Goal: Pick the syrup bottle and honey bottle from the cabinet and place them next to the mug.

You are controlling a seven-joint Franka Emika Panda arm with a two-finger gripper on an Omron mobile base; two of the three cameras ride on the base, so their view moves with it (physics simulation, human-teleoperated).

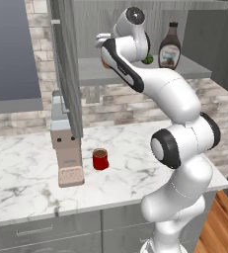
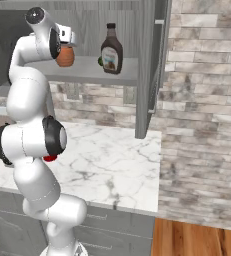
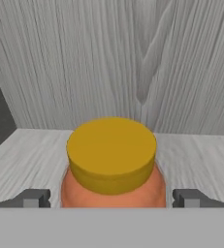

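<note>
The honey bottle [image 3: 111, 155], a squat orange jar with a yellow lid, stands on the cabinet shelf [image 2: 89, 70] right in front of the hand. My gripper [image 3: 112, 198] is open, with one fingertip [image 3: 33, 197] on each side of the jar and a small gap to both. From the right the honey bottle [image 2: 65, 56] shows under the hand. The syrup bottle [image 2: 111, 50], tall and dark brown, stands upright further right on the same shelf, also seen as the syrup bottle [image 1: 170, 47]. The red mug [image 1: 100, 159] sits on the marble counter [image 1: 26, 168] below.
A small green fruit [image 1: 147, 60] lies beside the syrup bottle. The open cabinet door [image 1: 66, 64] hangs left of the shelf. A coffee machine [image 1: 65, 148] stands on the counter just left of the mug. The cabinet's back wall [image 3: 133, 63] is close behind the jar.
</note>
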